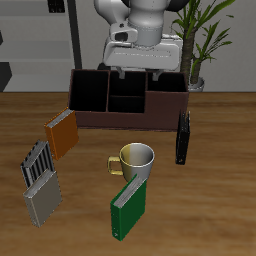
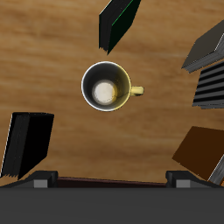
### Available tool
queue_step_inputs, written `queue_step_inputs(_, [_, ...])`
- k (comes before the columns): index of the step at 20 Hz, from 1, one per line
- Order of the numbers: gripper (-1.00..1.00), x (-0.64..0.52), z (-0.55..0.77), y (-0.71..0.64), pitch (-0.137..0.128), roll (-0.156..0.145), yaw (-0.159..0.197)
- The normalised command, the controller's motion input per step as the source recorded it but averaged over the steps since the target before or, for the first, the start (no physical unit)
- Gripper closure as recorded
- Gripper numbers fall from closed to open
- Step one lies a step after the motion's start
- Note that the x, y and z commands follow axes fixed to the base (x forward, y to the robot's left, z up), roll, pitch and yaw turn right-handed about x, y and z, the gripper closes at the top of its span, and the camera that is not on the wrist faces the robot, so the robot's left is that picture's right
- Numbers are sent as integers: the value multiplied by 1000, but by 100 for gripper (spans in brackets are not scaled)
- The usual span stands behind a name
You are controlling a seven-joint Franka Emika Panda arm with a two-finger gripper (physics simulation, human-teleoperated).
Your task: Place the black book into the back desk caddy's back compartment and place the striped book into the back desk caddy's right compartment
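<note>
The black book point(image 1: 184, 137) stands upright on the table just in front of one end of the back desk caddy point(image 1: 100, 116); in the wrist view the black book point(image 2: 26, 144) shows too. The striped book point(image 1: 38, 163) stands nearer the table's front edge, beside a grey book, and appears in the wrist view as well point(image 2: 211, 84). My gripper point(image 1: 138, 73) hangs open and empty above the caddy's middle, well away from both books. Its fingertips point(image 2: 39, 181) are spread wide around my gripper's gap point(image 2: 109, 181). The arm partly hides the caddy's rear sections.
A yellow-and-white mug point(image 1: 135, 160) stands mid-table, with a green book point(image 1: 128, 207) in front of it. An orange-brown book point(image 1: 63, 133) and a grey book point(image 1: 40, 200) stand near the striped one. A potted plant point(image 1: 200, 40) rises behind the caddy's end.
</note>
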Motion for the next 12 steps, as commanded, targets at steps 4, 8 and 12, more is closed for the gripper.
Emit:
queue_step_inputs(4, [-100,-67,-125,613,-55,-41,-7])
queue_step_inputs(8, [-100,-81,-92,500,-27,16,15])
queue_step_inputs(12, [-100,-134,-235,812,12,60,21])
